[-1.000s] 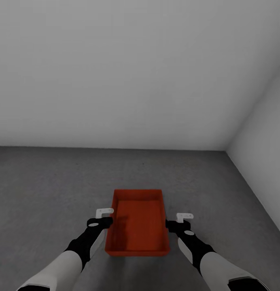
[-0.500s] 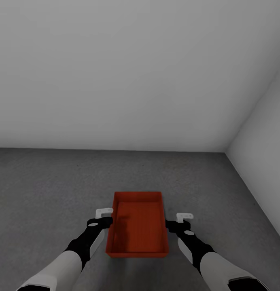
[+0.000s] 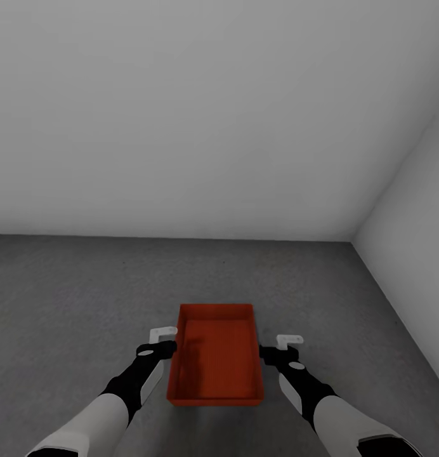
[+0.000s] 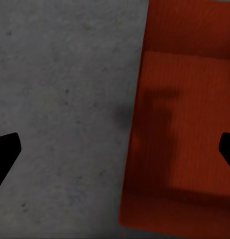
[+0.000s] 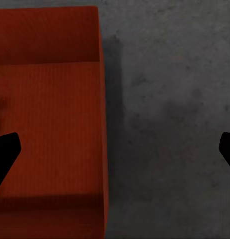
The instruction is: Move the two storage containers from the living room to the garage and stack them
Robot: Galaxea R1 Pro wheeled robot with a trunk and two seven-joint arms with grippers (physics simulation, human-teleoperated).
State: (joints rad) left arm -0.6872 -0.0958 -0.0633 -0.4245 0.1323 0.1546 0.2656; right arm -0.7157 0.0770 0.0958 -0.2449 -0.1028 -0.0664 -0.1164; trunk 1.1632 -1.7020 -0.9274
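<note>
One red-orange storage container (image 3: 216,355) lay low between the two arms, over the dark grey concrete floor (image 3: 67,298) of the garage, near the corner where two pale walls (image 3: 200,114) met. The left gripper (image 3: 163,339) stood at its left wall and the right gripper (image 3: 280,346) just off its right wall. In both wrist views the dark fingers (image 4: 6,154) (image 5: 6,154) were spread wide, each pair straddling one side wall of the container (image 4: 179,134) (image 5: 50,124) without pressing it, so neither held anything; whether the bin rested on the floor (image 5: 170,119) could not be told for certain.

The step in hand appeared to be setting the first container down. The next move would call for lifting both arms clear of the walls without nudging the bin, then returning to the living room for the second container.

Compared with a second before, the container's far edge sat slightly lower and its outline slightly smaller, while the arms kept their places; the floor-wall line also showed a little lower.
</note>
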